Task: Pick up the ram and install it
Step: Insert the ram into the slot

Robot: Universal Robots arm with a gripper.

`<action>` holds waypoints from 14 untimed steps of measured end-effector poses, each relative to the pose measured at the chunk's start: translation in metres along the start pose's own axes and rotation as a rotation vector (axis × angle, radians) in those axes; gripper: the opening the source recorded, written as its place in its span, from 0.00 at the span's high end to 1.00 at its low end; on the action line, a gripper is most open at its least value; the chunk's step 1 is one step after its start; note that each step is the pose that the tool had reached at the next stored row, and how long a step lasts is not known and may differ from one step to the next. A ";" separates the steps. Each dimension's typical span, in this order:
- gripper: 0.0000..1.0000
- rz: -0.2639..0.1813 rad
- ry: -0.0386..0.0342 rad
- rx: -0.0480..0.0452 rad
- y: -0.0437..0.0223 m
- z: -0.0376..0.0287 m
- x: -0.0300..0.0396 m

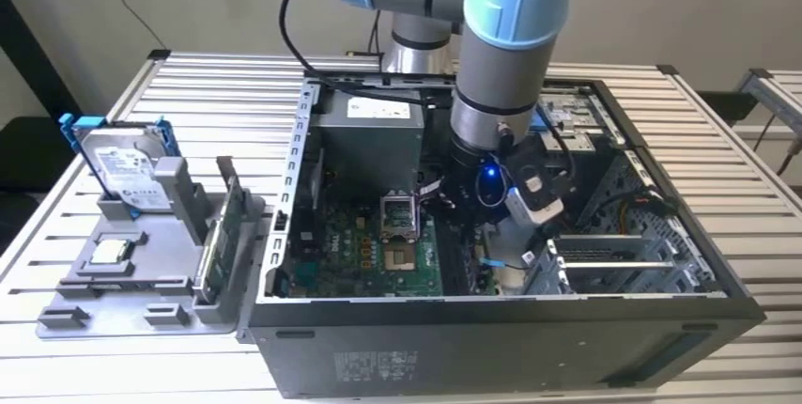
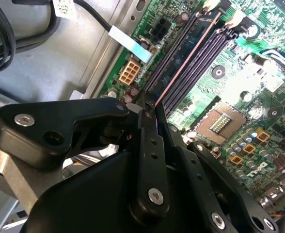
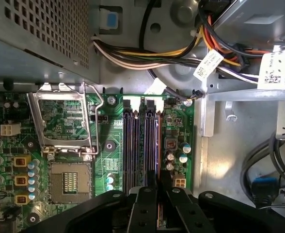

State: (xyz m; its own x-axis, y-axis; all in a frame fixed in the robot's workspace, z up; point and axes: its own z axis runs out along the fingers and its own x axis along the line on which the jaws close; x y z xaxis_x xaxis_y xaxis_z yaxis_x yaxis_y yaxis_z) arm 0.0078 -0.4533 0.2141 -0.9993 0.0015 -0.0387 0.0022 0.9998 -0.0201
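A slatted metal table [image 1: 701,141] carries an open computer case [image 1: 501,338] lying on its side, with a green motherboard [image 1: 363,263] flat on its floor. Everything below is placed against that motherboard.

The ram [image 2: 188,58] stands on edge over the bank of memory slots [image 3: 140,145] on the motherboard, in line with the slot nearest the small cluster of capacitors; in the second wrist view its thin edge runs as a long coppery line from the gripper out along the slot. How deep it sits in the slot I cannot tell. The gripper [image 3: 158,196] is down inside the case directly above the near end of the slots, its black fingers [image 2: 150,145] drawn in close on either side of the stick's near end, pinching it.

Beside the slots, further across the motherboard, lies the empty processor socket [image 3: 70,182] with its metal retention frame [image 3: 65,121] swung open. The grey power supply [image 3: 40,34] sits past the motherboard's edge, its bundle of coloured cables [image 3: 147,51] trailing over the case floor.

Outside the case, on the exterior view's left of the motherboard, a grey parts holder [image 1: 138,272] rests on the table with a hard drive [image 1: 126,169] in a blue frame standing upright in it.
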 end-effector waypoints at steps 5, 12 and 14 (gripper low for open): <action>0.86 0.000 0.0001 0.0001 0.0000 0.0021 0.0001; 0.79 0.000 -0.0001 -0.0005 0.0001 0.0025 0.0001; 0.72 0.000 0.0003 -0.0001 0.0000 0.0007 0.0000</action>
State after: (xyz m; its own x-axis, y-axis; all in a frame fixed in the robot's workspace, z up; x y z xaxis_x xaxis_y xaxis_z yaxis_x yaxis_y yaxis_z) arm 0.0078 -0.4533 0.2134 -0.9993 0.0016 -0.0384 0.0024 0.9998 -0.0199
